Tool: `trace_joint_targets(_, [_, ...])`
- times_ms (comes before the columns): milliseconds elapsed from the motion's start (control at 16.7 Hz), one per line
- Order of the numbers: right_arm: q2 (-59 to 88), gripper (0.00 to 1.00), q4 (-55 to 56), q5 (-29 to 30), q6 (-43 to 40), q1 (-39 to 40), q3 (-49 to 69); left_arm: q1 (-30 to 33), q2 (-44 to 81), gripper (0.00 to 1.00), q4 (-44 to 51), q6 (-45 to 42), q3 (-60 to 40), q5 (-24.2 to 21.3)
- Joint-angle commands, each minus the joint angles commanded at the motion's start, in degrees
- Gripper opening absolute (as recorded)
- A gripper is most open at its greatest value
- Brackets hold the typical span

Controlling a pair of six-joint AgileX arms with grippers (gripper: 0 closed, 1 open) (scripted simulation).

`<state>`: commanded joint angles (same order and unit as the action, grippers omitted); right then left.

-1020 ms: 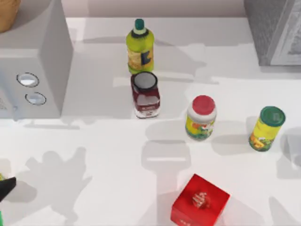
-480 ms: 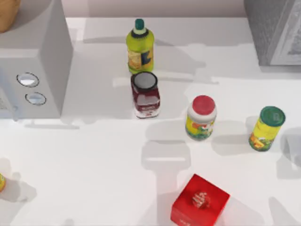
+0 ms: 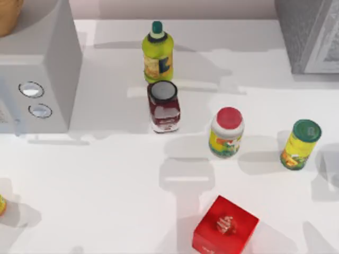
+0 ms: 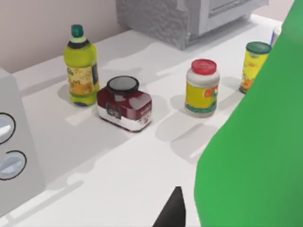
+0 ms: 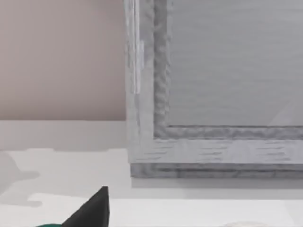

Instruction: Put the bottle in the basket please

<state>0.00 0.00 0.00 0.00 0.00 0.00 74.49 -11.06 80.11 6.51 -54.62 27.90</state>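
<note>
The bottle (image 4: 255, 156) looms clear green right against the left wrist camera, lifted off the table. My left gripper (image 4: 175, 213) is shut on it, with one dark fingertip (image 4: 173, 210) showing beside the plastic. The basket (image 3: 7, 15) is a tan-brown curved edge at the far left corner of the top view, on top of the grey appliance with two knobs (image 3: 37, 63). My right gripper (image 5: 93, 210) hangs low in front of the grey cabinet (image 5: 213, 94) at the far right.
On the table stand a yellow-green bottle (image 3: 158, 53), a dark red jar (image 3: 164, 108), a red-lidded jar (image 3: 226, 132), a yellow jar with green lid (image 3: 300, 144) and a red box (image 3: 225, 226). A yellow sliver (image 3: 1, 205) touches the left edge.
The dark fingertip, the bit of green and the large arm shadow at the top view's lower left have gone off the left edge. The jars and the box have not moved.
</note>
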Motion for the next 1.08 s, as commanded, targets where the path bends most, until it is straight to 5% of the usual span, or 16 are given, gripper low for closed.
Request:
trace_joint_targets(420, [0.0, 1.0, 0.0, 0.0, 0.0, 0.0, 0.0, -9.48, 11.5, 0.0, -7.05, -0.96, -5.65, -4.02])
trace_joint_targets(1080, [0.0, 1.0, 0.0, 0.0, 0.0, 0.0, 0.0, -50.99, 62.37, 0.0, -38.08, -5.12, -30.28, -21.68])
